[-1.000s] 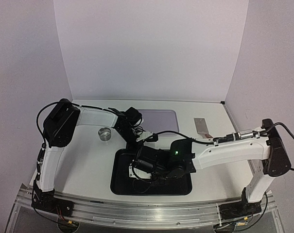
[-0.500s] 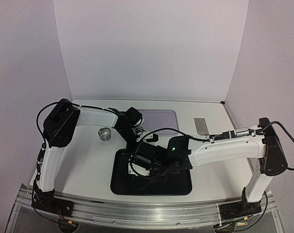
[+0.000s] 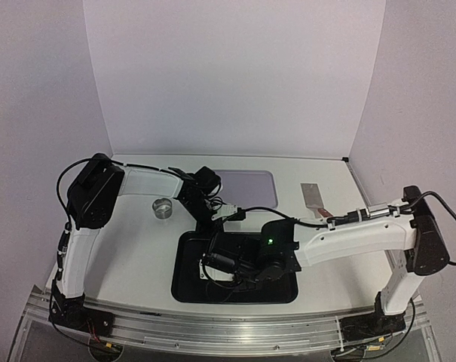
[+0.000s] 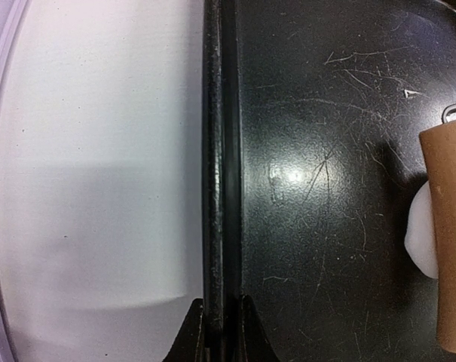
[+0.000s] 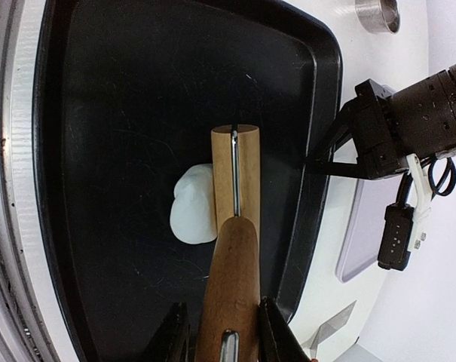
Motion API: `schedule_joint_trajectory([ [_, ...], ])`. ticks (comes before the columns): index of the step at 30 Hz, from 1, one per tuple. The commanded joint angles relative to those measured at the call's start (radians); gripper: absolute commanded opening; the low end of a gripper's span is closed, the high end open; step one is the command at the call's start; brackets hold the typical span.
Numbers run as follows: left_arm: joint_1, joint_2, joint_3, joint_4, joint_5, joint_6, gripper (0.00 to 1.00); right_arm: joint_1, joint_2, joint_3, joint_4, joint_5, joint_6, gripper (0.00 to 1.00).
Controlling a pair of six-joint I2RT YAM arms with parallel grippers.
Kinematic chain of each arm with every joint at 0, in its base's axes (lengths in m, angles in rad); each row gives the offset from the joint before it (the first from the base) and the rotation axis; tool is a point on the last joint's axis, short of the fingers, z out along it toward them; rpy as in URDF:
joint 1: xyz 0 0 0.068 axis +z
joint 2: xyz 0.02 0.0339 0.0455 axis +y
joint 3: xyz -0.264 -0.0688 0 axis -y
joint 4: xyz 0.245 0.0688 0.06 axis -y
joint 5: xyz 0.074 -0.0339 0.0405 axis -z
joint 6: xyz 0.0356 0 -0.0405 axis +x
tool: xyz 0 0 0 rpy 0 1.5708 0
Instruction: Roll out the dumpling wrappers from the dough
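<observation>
Right gripper [image 5: 226, 335] grips the handle of the brown wooden rolling pin [image 5: 235, 181], whose roller overlaps one side of the soft white irregular dough lump [image 5: 188, 210] on the floor of the scratched black rectangular tray [image 5: 99, 90]. Left gripper [image 4: 221, 335] pinches that tray's rim, fingers nearly together.
</observation>
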Motion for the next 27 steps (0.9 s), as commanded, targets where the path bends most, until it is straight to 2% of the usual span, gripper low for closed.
schedule_joint_trajectory([
  [1,-0.001,0.016,0.005,0.067,-0.187,0.102,0.00,-0.022,0.083,-0.074,-0.081,-0.163,0.007,0.00],
  [6,-0.001,0.015,0.003,0.068,-0.187,0.099,0.00,-0.015,0.058,-0.118,-0.068,-0.159,0.050,0.00],
  [12,-0.001,0.017,0.005,0.070,-0.189,0.101,0.00,0.025,-0.009,-0.109,-0.115,-0.095,0.024,0.00],
  [19,-0.001,0.015,0.004,0.072,-0.194,0.098,0.00,0.022,0.046,-0.071,-0.113,-0.119,-0.009,0.00],
  [27,-0.001,0.012,-0.003,0.069,-0.201,0.100,0.00,-0.041,0.054,-0.097,-0.004,-0.130,0.027,0.00],
])
